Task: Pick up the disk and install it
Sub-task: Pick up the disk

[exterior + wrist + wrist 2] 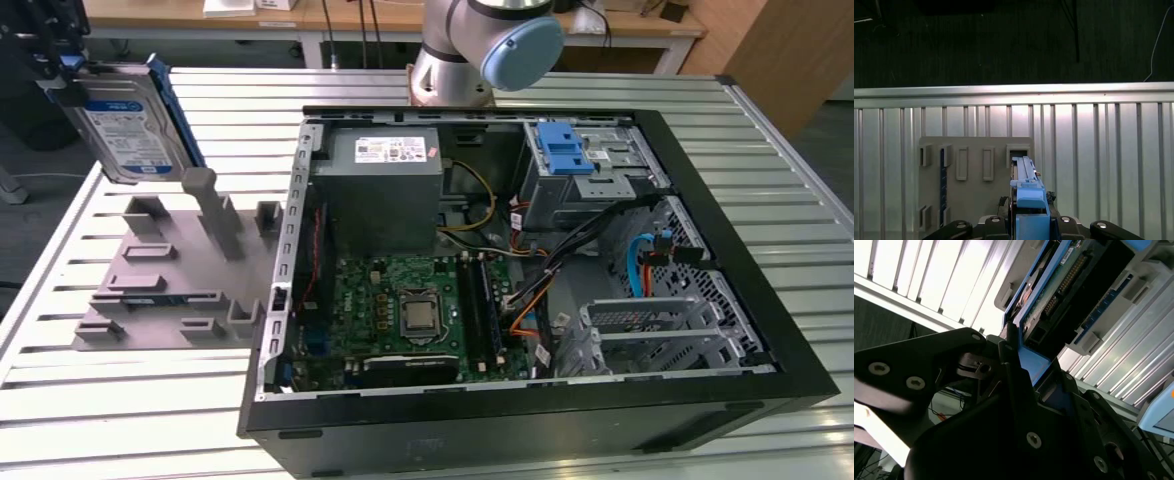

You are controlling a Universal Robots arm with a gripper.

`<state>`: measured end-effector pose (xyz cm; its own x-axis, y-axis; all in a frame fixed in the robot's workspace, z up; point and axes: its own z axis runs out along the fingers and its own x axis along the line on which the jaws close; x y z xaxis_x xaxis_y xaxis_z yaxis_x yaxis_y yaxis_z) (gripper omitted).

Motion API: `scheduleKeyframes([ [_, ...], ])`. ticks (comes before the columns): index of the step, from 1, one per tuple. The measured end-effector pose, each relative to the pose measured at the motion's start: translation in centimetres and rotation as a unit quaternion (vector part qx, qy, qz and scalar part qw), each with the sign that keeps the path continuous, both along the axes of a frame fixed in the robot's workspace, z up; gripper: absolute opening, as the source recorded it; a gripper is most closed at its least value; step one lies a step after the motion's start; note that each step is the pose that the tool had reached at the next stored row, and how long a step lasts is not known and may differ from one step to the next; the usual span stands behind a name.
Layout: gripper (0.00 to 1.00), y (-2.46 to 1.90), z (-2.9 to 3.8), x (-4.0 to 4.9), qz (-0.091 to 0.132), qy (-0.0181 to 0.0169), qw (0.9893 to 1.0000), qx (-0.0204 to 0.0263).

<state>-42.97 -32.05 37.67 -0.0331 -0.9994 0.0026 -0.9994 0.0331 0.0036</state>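
Slatted metal table (134, 420), desks behind.

Exterior view: the disk (127, 125) hangs upright at the exterior view's left, over the grey stand (160, 290). Its lower edge is near the tall post (214, 215).

Second wrist view: the gripper (1026, 367) is clamped on the disk's blue handle.

First wrist view: the disk is edge-on above the stand.

Pickup looks done, install not. Open air lies toward the case wall (304, 200), with the drive bay (587, 185) well apart.

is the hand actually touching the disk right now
Touching. In the second wrist view the black fingers of the hand press on the blue end handle of the disk, with no gap between them.
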Motion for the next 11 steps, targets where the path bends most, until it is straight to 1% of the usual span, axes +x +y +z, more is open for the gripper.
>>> scheduleKeyframes([
  [11,0.36,0.00,0.48,0.00,0.000,-0.0001,1.0000,0.0000],
])
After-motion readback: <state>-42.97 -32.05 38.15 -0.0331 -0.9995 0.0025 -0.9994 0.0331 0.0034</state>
